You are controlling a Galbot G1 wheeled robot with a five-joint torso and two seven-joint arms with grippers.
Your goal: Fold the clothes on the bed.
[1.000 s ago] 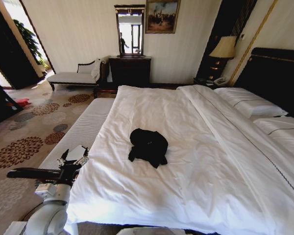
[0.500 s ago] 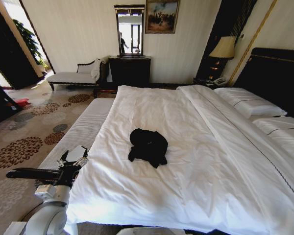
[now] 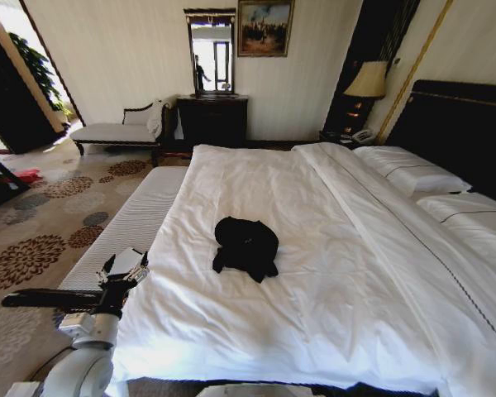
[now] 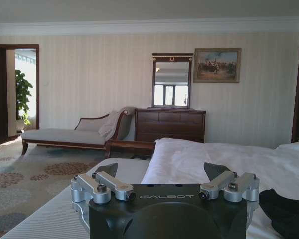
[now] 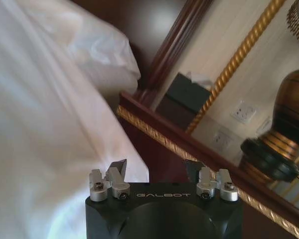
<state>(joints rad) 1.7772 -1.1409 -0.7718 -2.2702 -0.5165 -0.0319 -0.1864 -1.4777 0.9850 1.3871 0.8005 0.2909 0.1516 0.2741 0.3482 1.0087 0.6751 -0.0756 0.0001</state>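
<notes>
The clothes (image 3: 245,246) lie as a crumpled black bundle in the middle of the bed (image 3: 339,207), on its white duvet. My left gripper (image 3: 124,269) hovers open and empty off the bed's near left corner, over the bench, well short of the bundle. In the left wrist view the same gripper (image 4: 164,170) points along the bed, with a corner of the clothes (image 4: 286,214) to one side. My right gripper (image 5: 157,168) is open and empty beside the white bedding (image 5: 40,124), over a dark wooden nightstand edge.
A narrow white bench (image 3: 136,219) runs along the bed's left side. White pillows (image 3: 409,169) rest against the dark headboard (image 3: 463,124). A chaise (image 3: 116,131), a dresser (image 3: 212,120) and a lamp (image 3: 365,81) stand by the far wall. Patterned carpet (image 3: 41,240) lies open at left.
The whole head picture has shifted slightly left, so the camera has turned. The clothes lie as before and the left gripper holds its pose, but the right one has opened.
</notes>
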